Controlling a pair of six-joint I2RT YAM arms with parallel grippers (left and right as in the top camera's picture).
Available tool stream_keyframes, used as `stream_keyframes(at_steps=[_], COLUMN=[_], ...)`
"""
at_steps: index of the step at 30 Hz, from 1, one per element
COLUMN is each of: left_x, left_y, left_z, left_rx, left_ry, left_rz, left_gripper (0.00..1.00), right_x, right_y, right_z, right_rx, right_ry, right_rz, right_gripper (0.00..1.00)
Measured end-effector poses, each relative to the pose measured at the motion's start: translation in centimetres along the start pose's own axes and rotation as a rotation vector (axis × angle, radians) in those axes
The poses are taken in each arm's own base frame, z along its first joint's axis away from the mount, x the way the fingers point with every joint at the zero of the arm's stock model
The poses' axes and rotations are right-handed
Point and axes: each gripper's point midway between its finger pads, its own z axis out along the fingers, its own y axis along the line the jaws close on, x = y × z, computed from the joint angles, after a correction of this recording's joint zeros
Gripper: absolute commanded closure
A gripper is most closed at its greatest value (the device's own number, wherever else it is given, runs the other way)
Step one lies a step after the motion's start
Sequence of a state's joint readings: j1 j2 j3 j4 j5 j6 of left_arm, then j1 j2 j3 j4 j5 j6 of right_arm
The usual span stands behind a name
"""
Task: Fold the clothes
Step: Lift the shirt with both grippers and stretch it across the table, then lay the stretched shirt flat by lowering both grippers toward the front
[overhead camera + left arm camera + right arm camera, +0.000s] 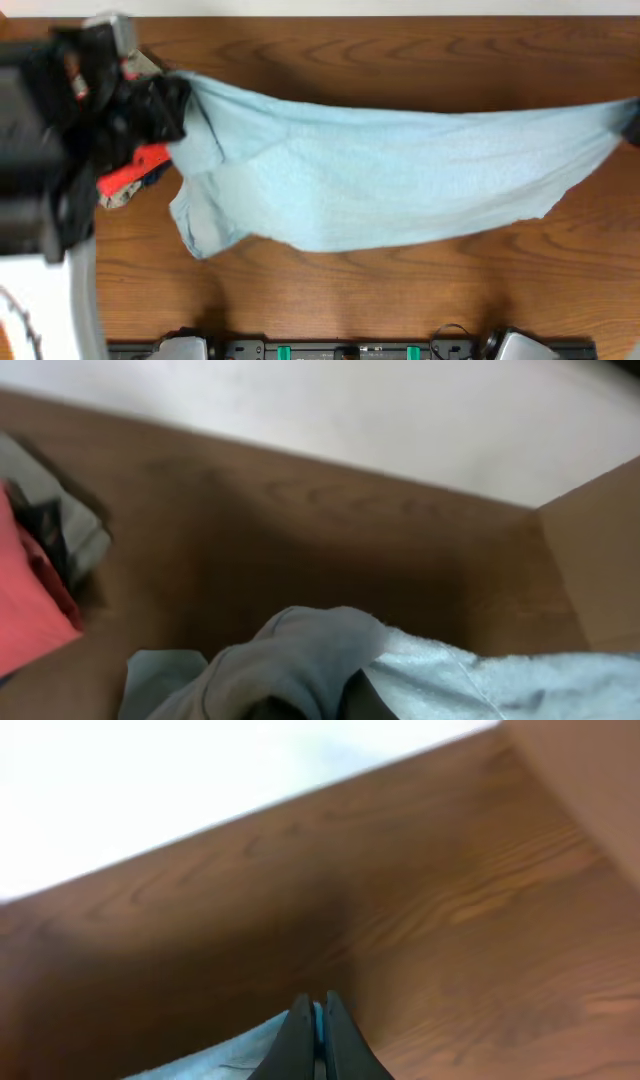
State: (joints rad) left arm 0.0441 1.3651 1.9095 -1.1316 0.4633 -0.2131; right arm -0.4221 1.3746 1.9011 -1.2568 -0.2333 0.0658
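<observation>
Closest to the robot's side, bare brown surface runs along the front. Beyond it a light blue cloth is stretched from left to right and sags through the middle, its lower left corner hanging down toward the wood. At the right end, the right hand has its fingers pressed together, with a thin sliver of the blue fabric pinched between them. At the left end, farther back, the left hand grips the other end. The fabric is bunched over its fingers, so the tips are mostly buried. A red item sits just beside that hand.
</observation>
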Motion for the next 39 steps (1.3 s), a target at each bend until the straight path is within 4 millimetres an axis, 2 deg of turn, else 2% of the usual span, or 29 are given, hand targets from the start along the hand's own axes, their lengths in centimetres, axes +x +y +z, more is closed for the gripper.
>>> stream_keyframes(at_steps=[3,6,9,12,14,17,20,22,25,28,32,34,35,39], left_x=[-1.0,-3.2,-6.6,-10.0,-12.7,-16.6,-19.2,-19.5,-16.9,-11.0,-2.6,0.7,2.5,7.7], left_y=[1.7,2.9,2.9,2.3,1.4,-0.8,-3.0,-4.0,-3.9,-1.4,2.6,3.9,4.6,6.5], left_z=[4.5,9.3,13.5,15.8,15.8,13.6,10.3,8.4,7.4,8.7,10.8,11.0,11.1,11.4], left_rx=[-0.012,0.001,0.042,0.096,0.142,0.220,0.272,0.281,0.231,0.117,-0.023,-0.065,-0.084,-0.118], left_ry=[0.049,0.022,-0.079,-0.206,-0.319,-0.483,-0.569,-0.567,-0.443,-0.195,0.147,0.287,0.359,0.552], left_rz=[-0.022,-0.003,0.049,0.068,0.080,0.080,0.074,0.067,0.056,0.038,-0.004,-0.020,-0.026,-0.034], left_gripper=[0.94,0.94,0.94,0.94,0.94,0.94,0.94,0.94,0.94,0.94,0.94,0.94,0.94,0.94], right_x=[-0.3,-1.7,-4.7,-8.5,-10.9,-14.1,-17.0,-17.9,-16.8,-13.3,-7.3,-4.0,-1.8,4.8], right_y=[0.3,1.4,2.5,3.1,3.2,3.3,2.3,0.9,-0.5,-1.2,-3.7,-5.0,-5.7,-7.8], right_z=[4.3,9.4,13.7,15.8,15.6,13.4,9.9,7.0,4.5,4.7,8.0,10.0,11.3,14.4], right_rx=[-0.043,-0.097,-0.145,-0.181,-0.190,-0.204,-0.196,-0.168,-0.116,-0.053,0.064,0.113,0.140,0.210], right_ry=[0.063,0.061,-0.029,-0.176,-0.273,-0.390,-0.472,-0.494,-0.455,-0.318,-0.068,0.059,0.144,0.366], right_rz=[-0.007,-0.036,-0.052,-0.044,-0.023,0.014,0.053,0.084,0.100,0.092,0.116,0.133,0.142,0.162], right_gripper=[0.99,0.99,0.99,0.99,0.99,0.99,0.99,0.99,0.99,0.99,0.99,0.99,0.99,0.99])
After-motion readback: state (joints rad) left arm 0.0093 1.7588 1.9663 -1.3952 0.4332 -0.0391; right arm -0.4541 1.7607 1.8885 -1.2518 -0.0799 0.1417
